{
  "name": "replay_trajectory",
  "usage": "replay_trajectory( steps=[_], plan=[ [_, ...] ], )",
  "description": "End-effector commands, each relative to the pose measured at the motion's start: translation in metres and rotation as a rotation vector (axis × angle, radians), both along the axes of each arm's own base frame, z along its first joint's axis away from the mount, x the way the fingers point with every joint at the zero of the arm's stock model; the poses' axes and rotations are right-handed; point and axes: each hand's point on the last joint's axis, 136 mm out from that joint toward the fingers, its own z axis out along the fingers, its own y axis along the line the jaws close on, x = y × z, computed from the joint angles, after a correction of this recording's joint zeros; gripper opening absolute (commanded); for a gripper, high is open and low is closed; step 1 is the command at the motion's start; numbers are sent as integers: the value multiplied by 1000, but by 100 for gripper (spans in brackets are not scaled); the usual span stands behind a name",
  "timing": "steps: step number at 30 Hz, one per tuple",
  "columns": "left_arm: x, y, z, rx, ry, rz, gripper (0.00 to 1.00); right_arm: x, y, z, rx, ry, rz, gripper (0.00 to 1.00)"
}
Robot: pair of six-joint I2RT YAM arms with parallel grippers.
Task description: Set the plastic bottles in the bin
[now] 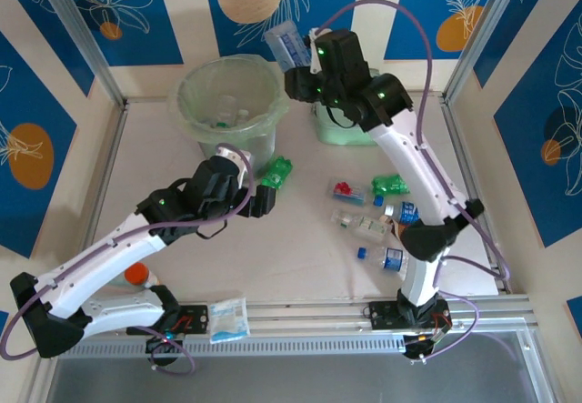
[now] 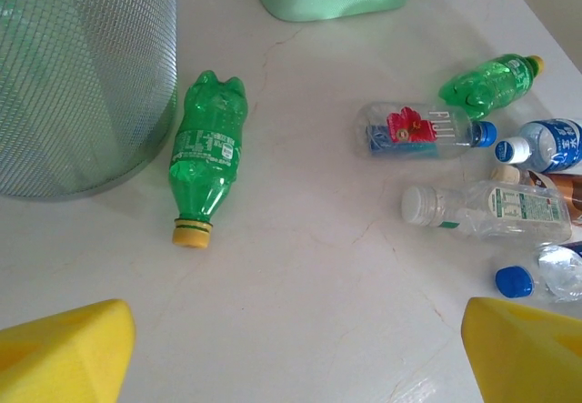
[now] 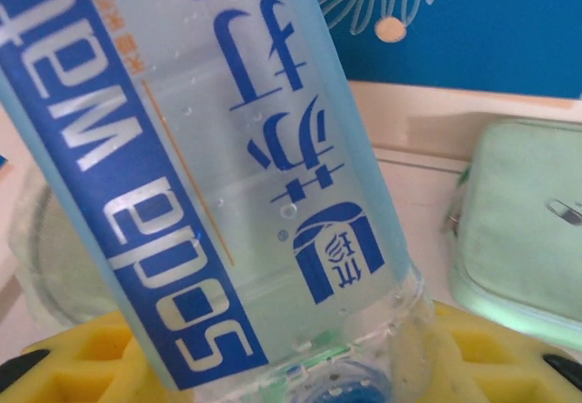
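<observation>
The right pincer was clamped on a blue-labelled bottle and held it in the air just above the right rim of the bin. In the right wrist view its yellow fingers pressed against either side of the bottle's clear body, and the blue-and-white label ran slantwise across the frame. A few clear bottles lay inside the bin on its crinkly liner. Just right of the bin, at the far side of the worktop, lay a mint-green case, partly hidden by the right arm.

The left pincer was apart, with nothing between its yellow fingertips, and hovered above the middle of the worktop. Just beyond it a green bottle lay on its side beside the bin's wall, apart from it, yellow cap pointing toward the near edge.

Further right, well apart from the bin, more bottles lay loosely grouped:
- a clear one with a red flower label
- a second green bottle
- a blue-labelled, white-capped one
- a clear white-capped bottle
- a crumpled bottle with a blue cap

A flat white-and-blue packet sat at the near edge, by the left arm's base.
</observation>
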Motion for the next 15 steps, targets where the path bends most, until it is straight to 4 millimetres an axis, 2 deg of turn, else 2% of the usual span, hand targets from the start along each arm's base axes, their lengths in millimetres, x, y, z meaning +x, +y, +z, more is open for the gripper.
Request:
replay_trajectory(
  steps=[1,8,11,15],
  plan=[
    [0,1,2,-23,-8,0,92,4,27,-16,8,70,57,46],
    [-2,2,-3,-19,-8,-5,92,22,64,-35,94,126,105,48],
    [-2,5,-3,-5,-13,-3,92,24,72,-41,124,146,116,54],
    [-2,5,-2,1,-21,-6,92,24,75,-39,142,147,123,66]
  ],
)
